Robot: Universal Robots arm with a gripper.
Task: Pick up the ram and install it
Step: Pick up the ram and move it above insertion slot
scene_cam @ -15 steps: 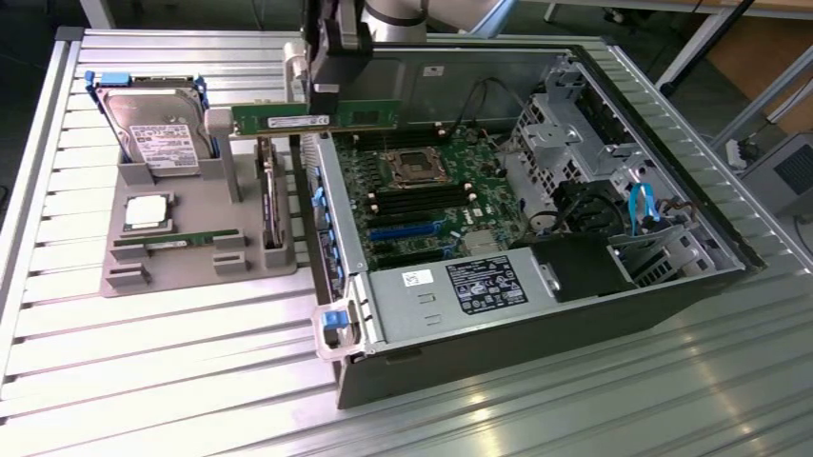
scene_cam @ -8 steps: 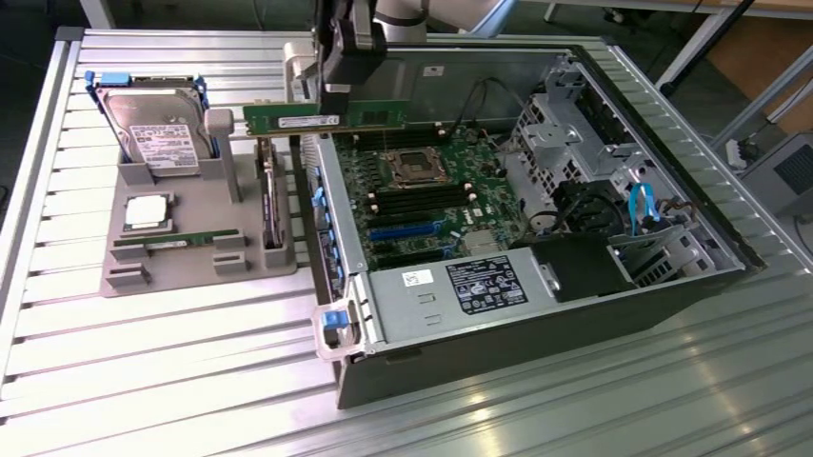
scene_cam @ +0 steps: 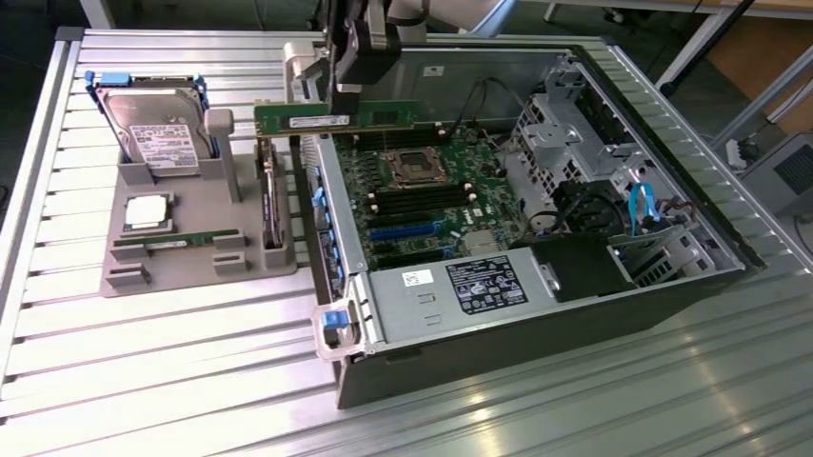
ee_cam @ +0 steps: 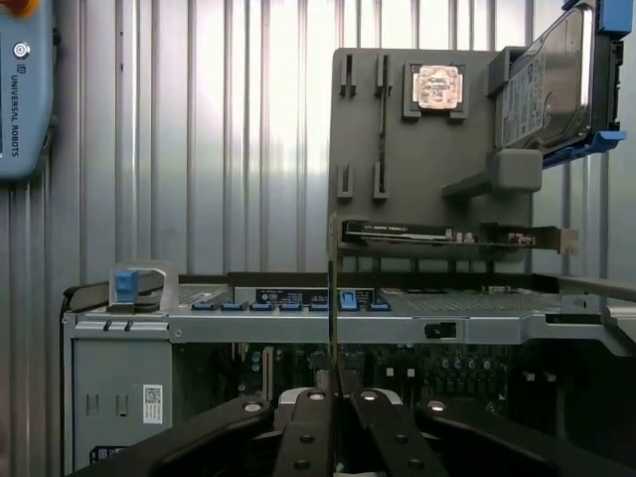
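One light, stiff, probably fragile ram stick (scene_cam: 333, 118) sits pinched by its upper edge in the nearly closed gripper (ee_cam: 333, 383).

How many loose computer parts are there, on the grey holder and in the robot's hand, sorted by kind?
Long slim green circuit-board stick: 2, one held in the hand, one in the grey plastic holder
Silver hard drive with blue rails: 1
Square silver processor chip: 1
Dark expansion card standing on edge: 1
Total: 5
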